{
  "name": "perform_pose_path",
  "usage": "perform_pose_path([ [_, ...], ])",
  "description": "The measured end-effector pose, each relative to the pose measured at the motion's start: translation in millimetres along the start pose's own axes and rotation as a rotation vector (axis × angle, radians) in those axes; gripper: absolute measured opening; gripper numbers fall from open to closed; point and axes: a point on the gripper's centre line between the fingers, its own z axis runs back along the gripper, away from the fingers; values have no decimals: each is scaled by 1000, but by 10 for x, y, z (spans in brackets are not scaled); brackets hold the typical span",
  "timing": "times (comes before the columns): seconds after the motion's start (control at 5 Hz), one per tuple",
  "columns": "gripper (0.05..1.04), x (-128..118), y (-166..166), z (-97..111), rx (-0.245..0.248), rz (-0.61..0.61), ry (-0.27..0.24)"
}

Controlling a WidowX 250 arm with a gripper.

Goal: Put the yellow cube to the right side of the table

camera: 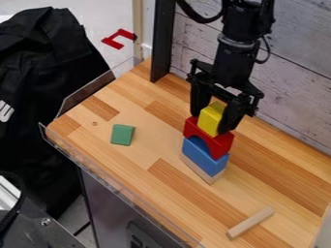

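Observation:
The black gripper (211, 121) hangs at the upper right of the middle, pointing down over a stack of blocks. It is shut on the yellow cube (210, 120), with one finger along each side. The cube is at the top of the stack, right above a red arch block (221, 144); whether it rests on the arch I cannot tell.
Below the red arch are a blue block (203, 156) and a pale wooden block (208, 178). A green block (122, 134) lies left on the wooden table (155, 145). A wooden stick (250, 223) lies near the front right, and a wall stands behind.

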Motion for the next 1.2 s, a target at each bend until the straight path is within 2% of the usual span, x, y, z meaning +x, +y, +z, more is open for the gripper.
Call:
perform_pose_path([
  [0.2,572,-3,0,-3,0,9,-2],
  [0.4,571,-14,1,19,33,24,-2],
  [0.6,571,-18,-136,262,53,3,-84],
  [0.8,571,-31,-211,390,61,-19,-129],
  [1.0,571,-39,-250,403,34,-34,-142],
  [1.2,571,-18,-265,289,54,-58,-113],
])
